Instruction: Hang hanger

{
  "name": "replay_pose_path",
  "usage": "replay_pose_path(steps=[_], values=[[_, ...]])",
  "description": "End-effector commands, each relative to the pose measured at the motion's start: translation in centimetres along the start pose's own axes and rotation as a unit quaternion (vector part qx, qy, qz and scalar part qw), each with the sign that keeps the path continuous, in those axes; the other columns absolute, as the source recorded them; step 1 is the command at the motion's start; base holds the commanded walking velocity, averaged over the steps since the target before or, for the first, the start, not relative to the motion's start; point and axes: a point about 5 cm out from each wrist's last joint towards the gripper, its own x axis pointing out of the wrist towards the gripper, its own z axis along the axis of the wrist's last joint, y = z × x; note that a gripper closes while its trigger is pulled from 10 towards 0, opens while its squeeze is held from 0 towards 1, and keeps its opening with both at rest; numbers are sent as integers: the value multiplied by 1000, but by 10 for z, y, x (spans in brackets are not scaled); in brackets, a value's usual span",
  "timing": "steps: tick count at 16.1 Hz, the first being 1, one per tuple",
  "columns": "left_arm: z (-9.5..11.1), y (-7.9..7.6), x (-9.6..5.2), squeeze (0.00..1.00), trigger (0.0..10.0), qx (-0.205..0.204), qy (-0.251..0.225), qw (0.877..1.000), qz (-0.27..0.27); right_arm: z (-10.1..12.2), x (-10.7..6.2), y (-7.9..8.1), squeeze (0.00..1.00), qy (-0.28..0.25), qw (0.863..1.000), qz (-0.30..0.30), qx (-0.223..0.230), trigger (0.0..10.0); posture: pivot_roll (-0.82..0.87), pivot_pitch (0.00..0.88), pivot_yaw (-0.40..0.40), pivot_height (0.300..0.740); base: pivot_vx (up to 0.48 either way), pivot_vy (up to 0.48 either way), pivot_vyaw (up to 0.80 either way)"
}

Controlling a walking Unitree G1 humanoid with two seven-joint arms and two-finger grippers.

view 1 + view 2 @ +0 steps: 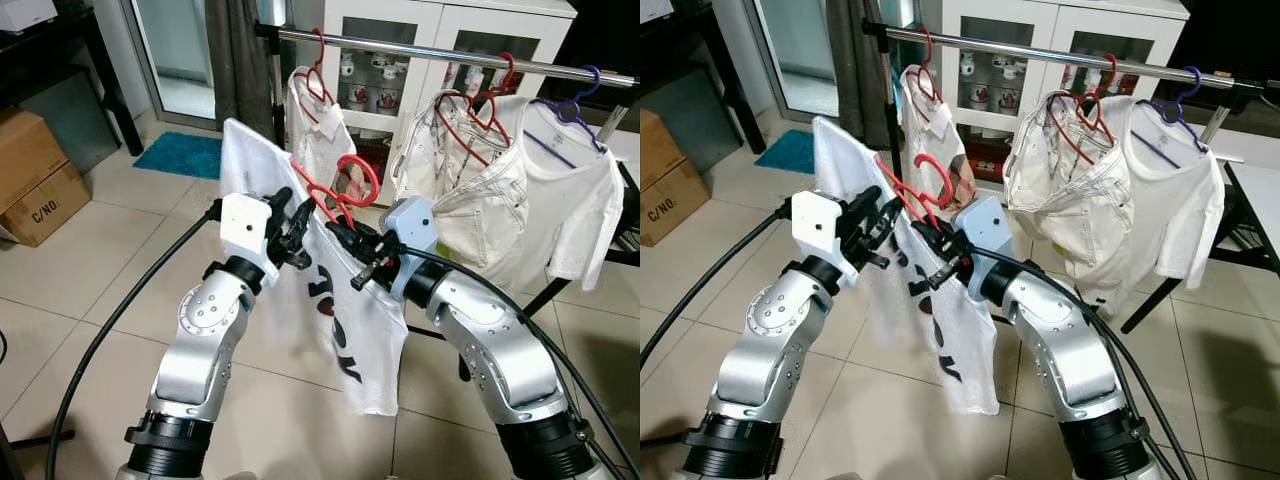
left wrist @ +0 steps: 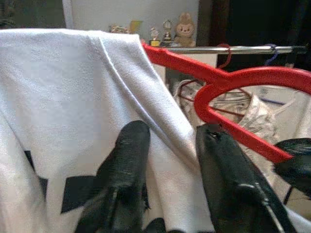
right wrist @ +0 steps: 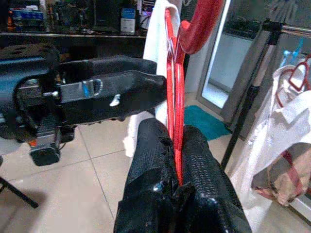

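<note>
A red hanger [image 2: 243, 75] carries a white T-shirt [image 1: 350, 330] with black lettering, held up in front of me below the rail. My right gripper [image 1: 345, 232] is shut on the hanger's red neck [image 3: 176, 97], just under the hook. My left gripper [image 1: 292, 232] is at the shirt's shoulder, its fingers [image 2: 129, 150] open at the fabric next to the hanger arm. The metal clothes rail [image 1: 420, 47] runs across behind and above the hook.
On the rail hang a white shirt on a red hanger [image 1: 315, 120], a pale jacket [image 1: 470, 190] and a white tee on a purple hanger [image 1: 570, 190]. A bare stretch of rail lies between the first two. Cardboard boxes [image 1: 35, 175] stand left, a white cabinet [image 1: 440, 30] behind.
</note>
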Motion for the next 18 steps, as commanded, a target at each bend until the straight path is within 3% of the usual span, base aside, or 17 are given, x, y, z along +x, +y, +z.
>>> replay_pose_path(steps=[1,2,3,5,6,7,8,18], values=[[2,0,5,1000,10000,12,-3,1000,2,10,0,3,0,-28,999,14,-9,0,-60,0,-10,740,0,0,0],[1,1,6,1000,10000,9,-2,1000,3,11,0,4,0,-31,999,19,-9,0,-60,0,-10,740,0,0,0],[1,2,7,514,10000,6,-3,1000,3,12,0,6,0,-33,999,23,-10,0,-62,0,-8,740,0,0,0],[0,2,9,235,10000,3,0,1000,0,13,0,7,0,-36,999,28,-9,0,-63,0,-7,740,0,0,0],[-1,1,9,114,1569,1,4,1000,-3,13,0,8,0,-36,999,28,-10,0,-63,0,-8,740,0,0,0],[-1,0,8,47,0,1,5,1000,-5,13,0,7,0,-36,999,28,-10,0,-63,0,-8,740,0,0,0],[-2,-1,8,0,0,1,5,1000,-6,13,0,7,0,-35,999,26,-11,0,-63,0,-8,740,0,0,0],[-1,2,9,0,0,1,2,1000,4,10,1,-1,0,-24,1000,-5,-16,0,-63,0,-3,740,0,0,0]])
